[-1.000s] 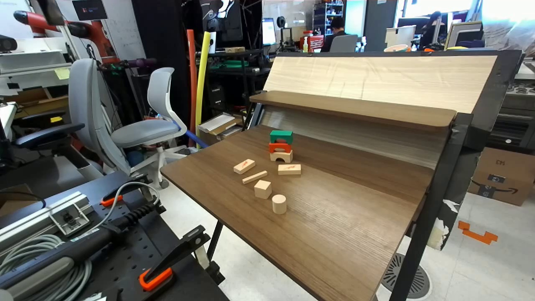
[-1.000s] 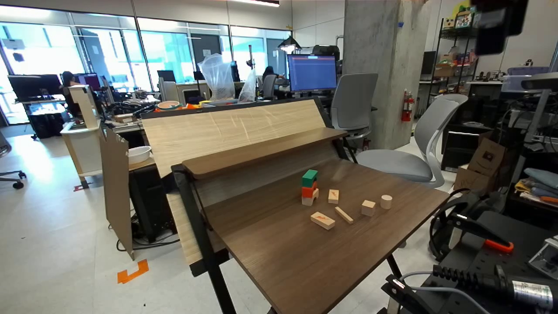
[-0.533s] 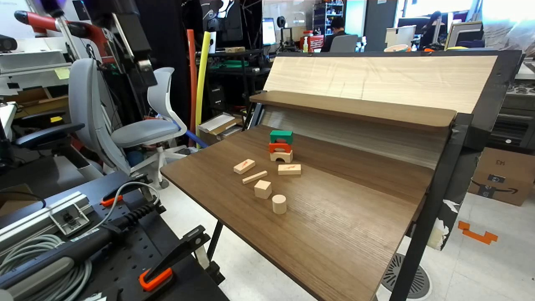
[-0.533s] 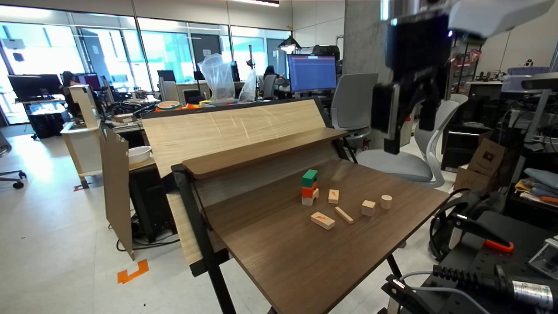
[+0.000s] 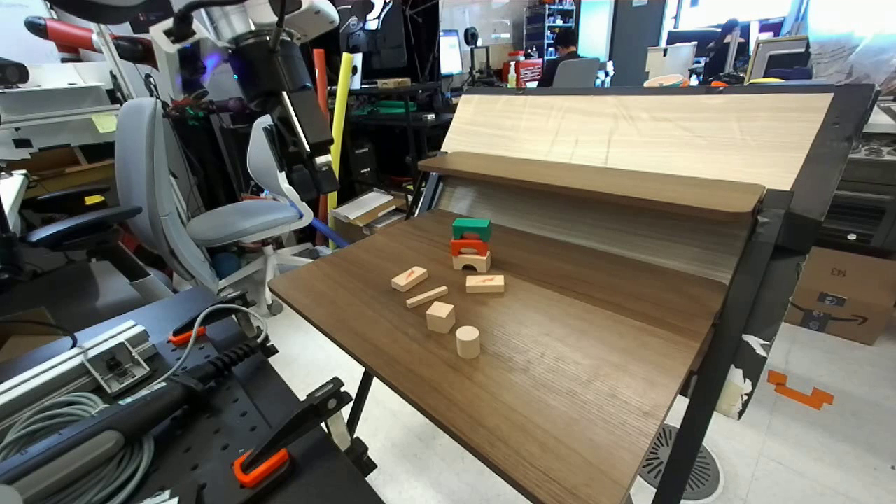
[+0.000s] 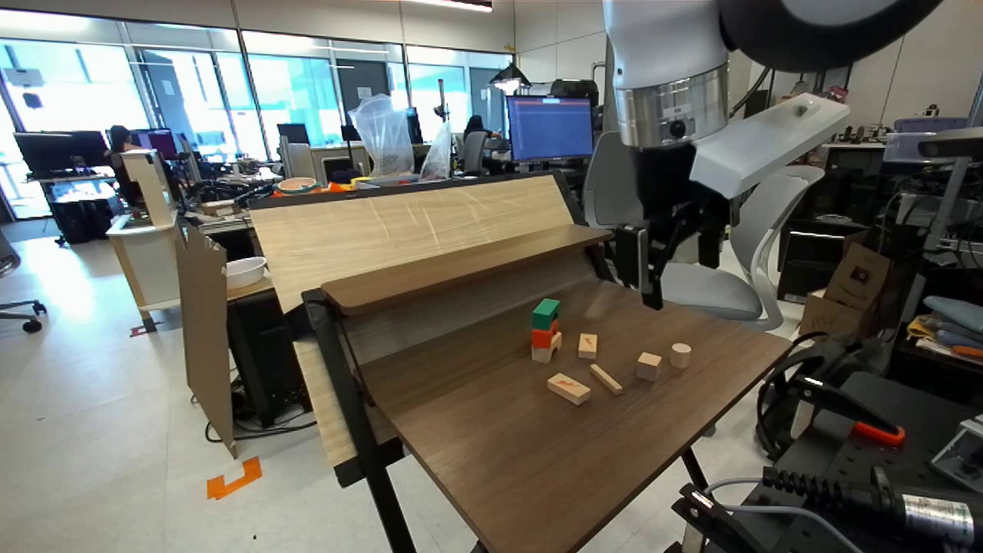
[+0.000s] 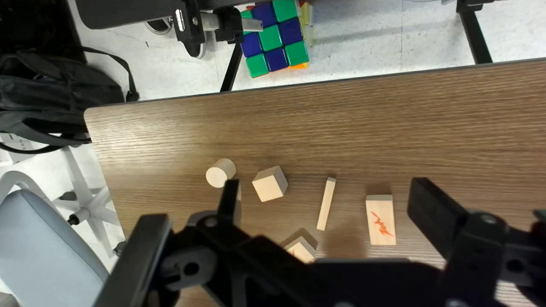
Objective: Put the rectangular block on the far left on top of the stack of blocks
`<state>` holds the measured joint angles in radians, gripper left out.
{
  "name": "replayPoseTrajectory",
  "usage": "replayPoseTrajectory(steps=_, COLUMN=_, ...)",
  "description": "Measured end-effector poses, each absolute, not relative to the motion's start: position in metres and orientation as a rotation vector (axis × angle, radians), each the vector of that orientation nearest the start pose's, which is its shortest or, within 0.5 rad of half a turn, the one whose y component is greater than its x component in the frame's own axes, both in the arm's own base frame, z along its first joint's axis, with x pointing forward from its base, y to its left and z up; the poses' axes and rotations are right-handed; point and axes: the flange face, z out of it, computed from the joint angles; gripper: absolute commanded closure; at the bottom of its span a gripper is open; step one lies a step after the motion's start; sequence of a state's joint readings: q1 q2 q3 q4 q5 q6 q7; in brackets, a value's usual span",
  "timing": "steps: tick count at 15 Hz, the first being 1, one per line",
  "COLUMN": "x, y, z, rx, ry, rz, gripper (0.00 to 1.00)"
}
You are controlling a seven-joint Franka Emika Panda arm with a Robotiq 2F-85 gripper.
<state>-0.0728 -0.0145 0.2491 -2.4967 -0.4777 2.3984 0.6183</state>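
The rectangular block (image 5: 409, 278) is pale wood with a red scribble. It lies flat on the table, at the far left of the loose blocks in both exterior views (image 6: 568, 389). The wrist view also shows it (image 7: 381, 219), between the fingers, closer to the right one. The stack of blocks (image 5: 469, 247) stands upright behind: green on top, red-orange below, a pale arch at the bottom. It also shows in an exterior view (image 6: 544, 336); the wrist view does not show it clearly. My gripper (image 6: 682, 278) is open and empty, high above the blocks, fingers pointing down (image 5: 315, 183) (image 7: 329, 200).
A second oblong block (image 6: 587, 346) lies near the stack, partly hidden in the wrist view (image 7: 300, 249). A thin stick (image 7: 326, 204), a cube (image 7: 270, 183) and a cylinder (image 7: 221, 172) lie in a row. A raised shelf (image 5: 595, 182) runs along the table's back.
The arm has come into view from above and lowered toward the table, moving right in an exterior view and left in an exterior view. The blocks have not moved.
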Motion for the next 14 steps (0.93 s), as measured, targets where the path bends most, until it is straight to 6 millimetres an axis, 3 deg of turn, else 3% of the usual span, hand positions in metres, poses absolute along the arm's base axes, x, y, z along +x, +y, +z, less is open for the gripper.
replayPoseTrajectory(steps=8, x=0.453, y=0.077, z=0.283, rx=-3.443, ry=0.172, rz=-0.068, gripper=0.00)
replayPoseTrajectory(steps=14, x=0.490, y=0.086, z=0.261, rx=-3.326, ry=0.461, rz=0.013, gripper=0.00)
